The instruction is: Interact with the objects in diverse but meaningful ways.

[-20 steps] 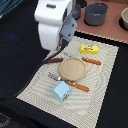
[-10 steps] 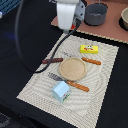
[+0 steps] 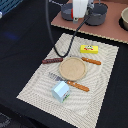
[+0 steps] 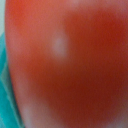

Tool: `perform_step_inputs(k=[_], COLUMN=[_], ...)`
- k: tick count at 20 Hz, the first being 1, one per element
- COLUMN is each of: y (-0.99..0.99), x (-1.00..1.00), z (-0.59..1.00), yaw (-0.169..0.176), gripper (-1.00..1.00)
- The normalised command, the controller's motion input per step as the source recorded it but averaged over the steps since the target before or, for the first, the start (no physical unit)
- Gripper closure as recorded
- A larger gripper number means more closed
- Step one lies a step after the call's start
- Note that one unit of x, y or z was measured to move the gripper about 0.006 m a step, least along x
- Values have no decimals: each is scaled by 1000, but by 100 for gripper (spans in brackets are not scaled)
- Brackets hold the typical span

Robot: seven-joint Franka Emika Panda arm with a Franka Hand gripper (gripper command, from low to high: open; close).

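Note:
A red tomato-like ball (image 4: 70, 65) fills the wrist view, very close and blurred. In the exterior view my gripper (image 3: 80, 18) hangs at the far side, above the grey pots; its fingers and most of the ball are hidden there by the white hand. On the placemat lie a yellow rectangular block (image 3: 89, 48), a dark brown sausage-like stick (image 3: 52, 60) and a pale blue carton (image 3: 61, 90) near the front edge.
A tan round plate (image 3: 73, 68) sits mid-placemat (image 3: 102, 97), between an orange-handled knife (image 3: 92, 61) and fork (image 3: 75, 84). Two grey pots (image 3: 98, 13) stand on a brown board (image 3: 107, 31), with a bowl (image 3: 124, 18) at the exterior view's right.
The arm has moved from over the placemat's left part away to the far side, above the grey pots. The things on the placemat have not moved.

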Motion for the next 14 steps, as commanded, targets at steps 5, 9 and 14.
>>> perform_step_inputs(k=[5, 9, 14], y=[-5, -21, 115], x=[127, 46, -233], z=[-795, -836, -518], yaw=[10, 16, 27], gripper=[100, 100, 100])
